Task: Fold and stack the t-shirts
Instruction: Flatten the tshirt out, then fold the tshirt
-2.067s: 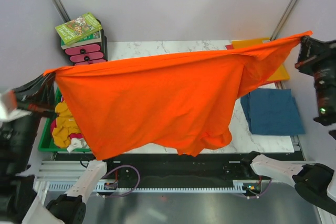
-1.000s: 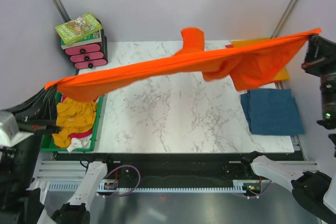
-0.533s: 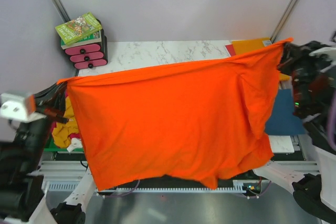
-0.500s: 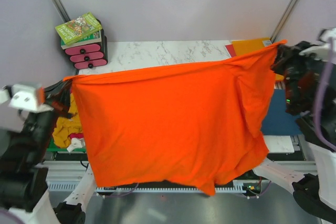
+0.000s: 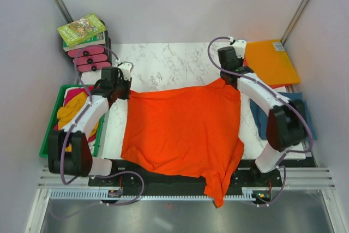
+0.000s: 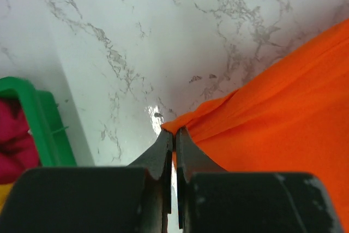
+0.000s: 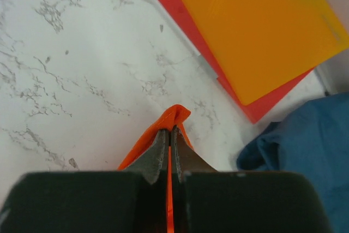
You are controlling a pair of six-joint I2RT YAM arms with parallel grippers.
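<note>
The bright orange t-shirt [image 5: 182, 129] is held spread above the marble table [image 5: 169, 61], its lower hem hanging over the near edge. My left gripper [image 5: 126, 92] is shut on the shirt's far left corner [image 6: 188, 119], low over the tabletop; its jaws [image 6: 174, 132] pinch the cloth. My right gripper [image 5: 226, 80] is shut on the far right corner [image 7: 177, 114], with a fold of fabric poking out past the fingertips [image 7: 170, 129]. A folded teal-blue t-shirt [image 5: 299, 114] lies at the right edge, partly under the right arm. Mustard-yellow and magenta t-shirts [image 5: 68, 110] fill the green bin.
The green bin [image 5: 50, 135] sits on the table's left end. An orange folder [image 5: 270, 61] on a red folder [image 7: 180, 9] lies at the back right. A book [image 5: 82, 28] rests on pink drawers [image 5: 90, 58] at the back left.
The orange shirt was held stretched in the air and swung. Both arms have since come down and forward, bringing it low over the table, corners still gripped.
</note>
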